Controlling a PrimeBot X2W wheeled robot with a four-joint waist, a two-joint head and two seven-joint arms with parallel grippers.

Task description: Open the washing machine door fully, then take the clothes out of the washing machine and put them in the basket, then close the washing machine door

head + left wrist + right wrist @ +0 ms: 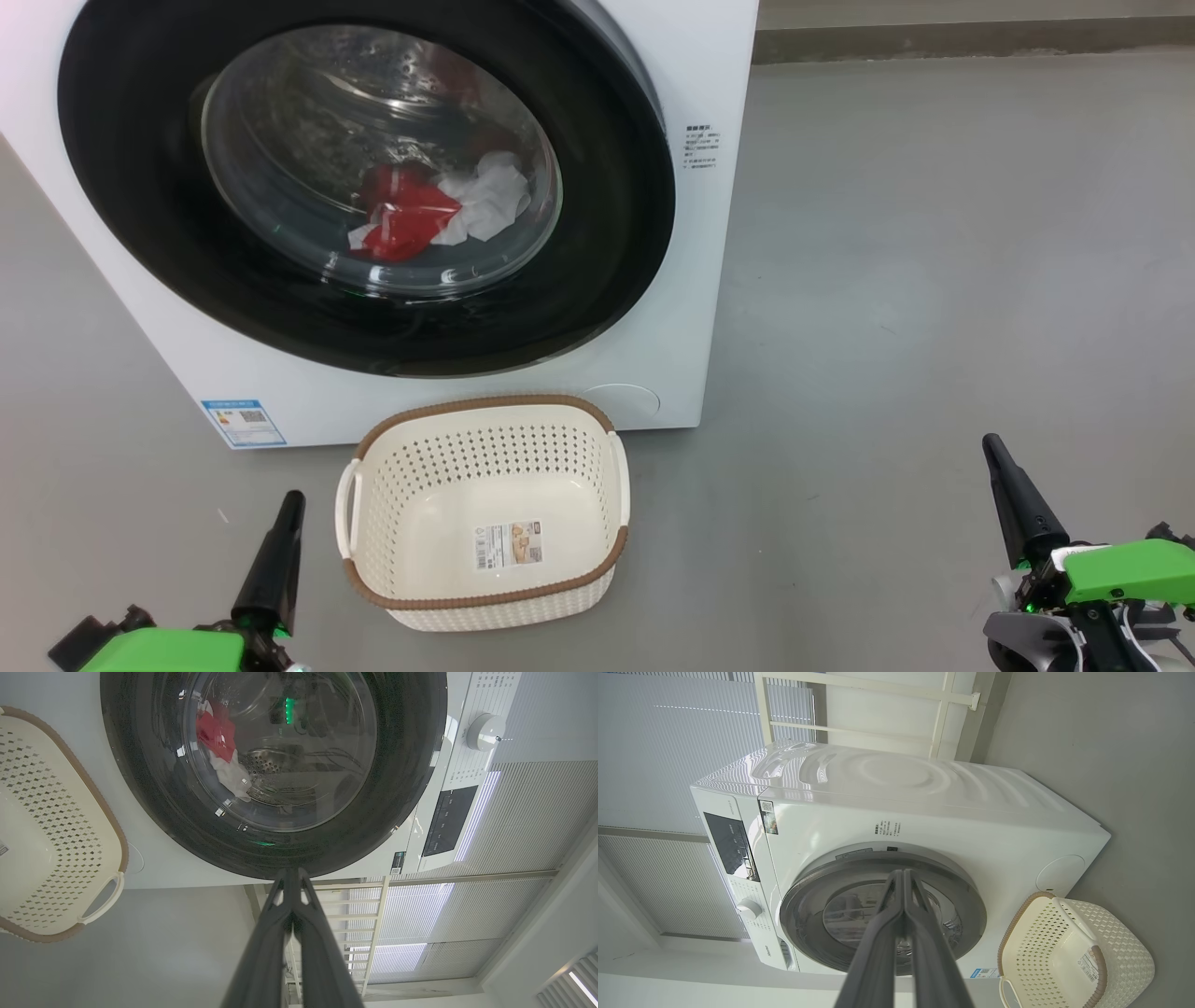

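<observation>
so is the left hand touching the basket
apart: the head view shows a strip of bare grey floor between the left hand and the basket.

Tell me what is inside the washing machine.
Through the glass of the washing machine door, red and white clothes lie low in the steel drum. Anything beneath that heap, or behind the door's black rim, is hidden.

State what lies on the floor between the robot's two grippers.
In the head view, the basket sits between the left gripper and the right gripper, nearer the left; the rest of that stretch is bare grey floor.
</observation>
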